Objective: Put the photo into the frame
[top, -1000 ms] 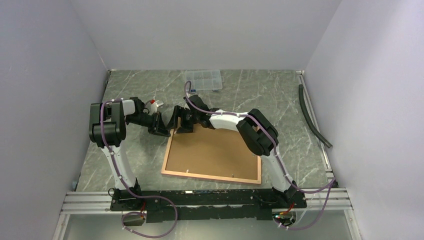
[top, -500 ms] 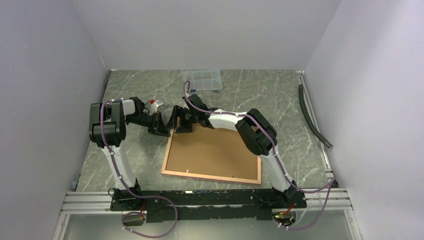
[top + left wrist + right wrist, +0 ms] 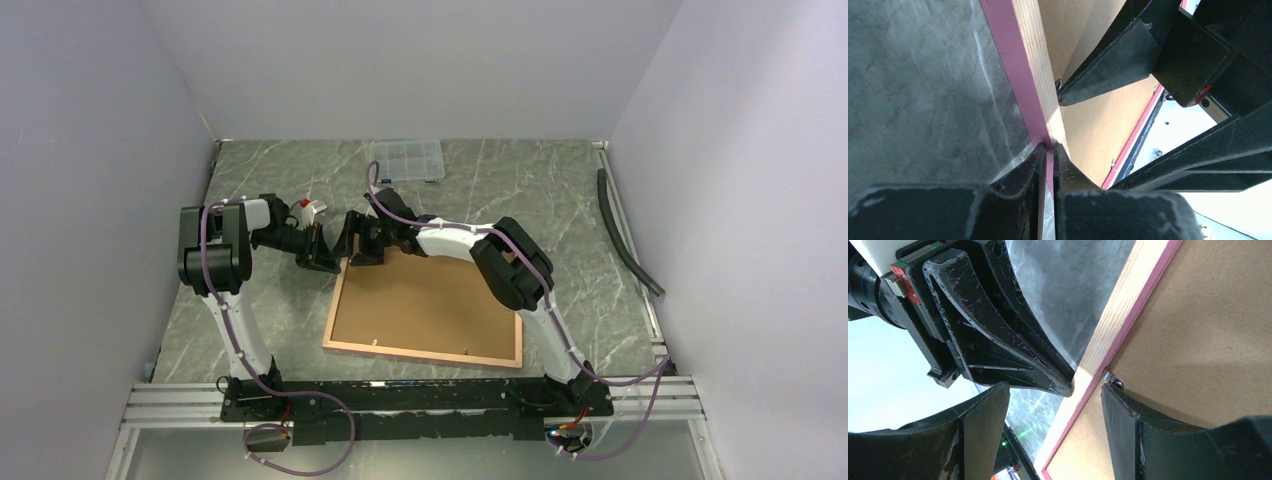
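Frame (image 3: 420, 355) is lying back-up on the table (image 3: 270, 310), just right of centre in the top view, with a brown backing board (image 3: 430, 300) sitting in it. Both grippers are meeting at its upper-left corner in that view.

Left gripper (image 3: 1048, 152) is closed against the frame's pink-and-wood rim. Its fingers are nearly together with the rim beyond their tips, lower middle of the left wrist view.

Right gripper (image 3: 1055, 389) is spread wide and gripping nothing, straddling the same rim. One finger is hanging over the table side, the other over the backing board. The board-side fingertip is sitting right at a small metal tab (image 3: 1113, 381); cannot tell if it is touching.

Cannot tell whether the upper-left corner is lifting off the table.

A clear box (image 3: 407, 160) is sitting at top centre by the back wall, well apart from the frame. A black hose (image 3: 625, 235) is lying along the table's right edge.
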`<state>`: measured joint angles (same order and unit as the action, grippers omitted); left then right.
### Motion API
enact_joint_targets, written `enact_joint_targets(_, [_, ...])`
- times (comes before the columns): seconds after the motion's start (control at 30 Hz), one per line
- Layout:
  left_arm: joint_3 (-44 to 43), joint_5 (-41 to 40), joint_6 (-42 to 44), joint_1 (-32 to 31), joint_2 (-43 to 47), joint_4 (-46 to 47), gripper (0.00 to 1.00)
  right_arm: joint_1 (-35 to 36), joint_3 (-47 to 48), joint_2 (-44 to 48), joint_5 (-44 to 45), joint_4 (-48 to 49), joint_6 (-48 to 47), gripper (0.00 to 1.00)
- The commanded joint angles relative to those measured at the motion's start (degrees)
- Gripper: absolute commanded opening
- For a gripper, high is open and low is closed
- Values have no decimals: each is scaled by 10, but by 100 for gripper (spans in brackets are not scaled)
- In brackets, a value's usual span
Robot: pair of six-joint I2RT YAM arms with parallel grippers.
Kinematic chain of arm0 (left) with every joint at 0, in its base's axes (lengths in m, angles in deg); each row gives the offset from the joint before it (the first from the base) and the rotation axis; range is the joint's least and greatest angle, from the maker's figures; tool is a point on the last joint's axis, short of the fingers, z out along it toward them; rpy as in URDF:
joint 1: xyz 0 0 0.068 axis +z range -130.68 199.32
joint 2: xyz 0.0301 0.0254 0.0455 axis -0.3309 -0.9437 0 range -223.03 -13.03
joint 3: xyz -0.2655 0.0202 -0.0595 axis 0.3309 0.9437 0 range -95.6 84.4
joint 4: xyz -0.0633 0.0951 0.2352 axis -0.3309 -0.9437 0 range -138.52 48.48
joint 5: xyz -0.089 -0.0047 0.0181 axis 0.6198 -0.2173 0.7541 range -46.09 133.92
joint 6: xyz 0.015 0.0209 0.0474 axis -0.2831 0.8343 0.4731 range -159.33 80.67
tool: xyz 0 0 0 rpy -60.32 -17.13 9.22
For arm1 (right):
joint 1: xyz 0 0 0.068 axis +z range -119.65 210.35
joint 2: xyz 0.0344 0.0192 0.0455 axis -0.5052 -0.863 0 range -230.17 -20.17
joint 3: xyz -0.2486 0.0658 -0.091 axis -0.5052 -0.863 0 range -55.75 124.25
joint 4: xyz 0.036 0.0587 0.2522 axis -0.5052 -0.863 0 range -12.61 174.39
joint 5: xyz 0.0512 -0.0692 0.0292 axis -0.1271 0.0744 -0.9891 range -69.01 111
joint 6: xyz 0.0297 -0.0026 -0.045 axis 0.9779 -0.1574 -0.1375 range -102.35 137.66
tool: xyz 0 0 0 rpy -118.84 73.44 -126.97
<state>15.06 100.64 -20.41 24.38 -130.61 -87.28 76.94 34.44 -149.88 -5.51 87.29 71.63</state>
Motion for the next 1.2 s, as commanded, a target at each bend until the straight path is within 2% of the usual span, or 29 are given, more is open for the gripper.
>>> enact_joint_targets(0.0, [4, -24, 10, -14, 9, 16, 12, 7, 24, -20, -5, -5, -12, 71])
enact_joint_targets(0.3, [-3, -30, 25, -12, 18, -8, 12, 5, 24, 1, -9, -8, -24, 72])
enact_joint_targets(0.53, [-47, -56, 89, 18, 38, -88, 14, -45, -77, 163, -2, -33, -51, 81])
enact_joint_targets(0.73, [-12, -152, 159, 15, 87, -92, 17, -172, -221, 367, 116, -183, -113, 98])
enact_joint_targets(0.83, [34, -203, 184, -5, 117, -66, 18, -251, -287, 450, 178, -251, -146, 100])
enact_joint_targets(0.97, [91, -266, 201, -45, 153, -30, 18, -373, -377, 543, 223, -281, -170, 100])
enact_joint_targets(1.07, [118, -291, 211, -89, 173, -26, 18, -436, -418, 574, 244, -282, -183, 100])
enact_joint_targets(1.17, [132, -300, 218, -117, 188, -32, 18, -464, -434, 555, 237, -270, -186, 100])
